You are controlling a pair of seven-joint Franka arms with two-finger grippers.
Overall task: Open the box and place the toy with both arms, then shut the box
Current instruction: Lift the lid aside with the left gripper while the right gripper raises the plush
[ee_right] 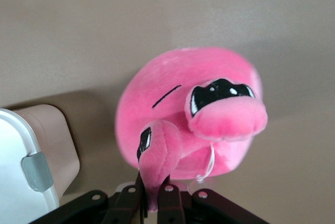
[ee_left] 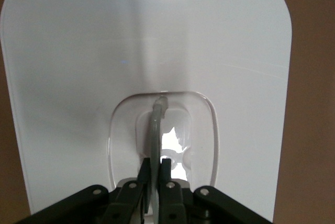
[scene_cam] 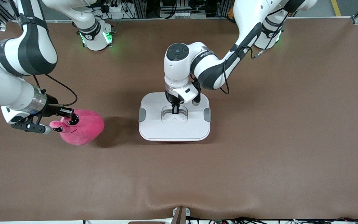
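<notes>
Toy, soft and light, hangs at frame left over the table, one ear pinched in my right gripper. Box sits centre, rigid; left gripper pinches its thin lid handle.

Smooth white plastic on the lid of the box, faintly glossy, with soft reflections around the recessed handle. Translucent pink plastic, duller, on the tub wall below. Matt grey plastic on the side clips. Soft pink plush on the toy, fuzzy nap throughout, with shiny black patches for eyes and a thin white thread hanging loose. Matt brown covering over the table, slightly rippled near the front camera. Glossy white shells with dark grey joints on the arms; matt black on the left gripper and right gripper.
</notes>
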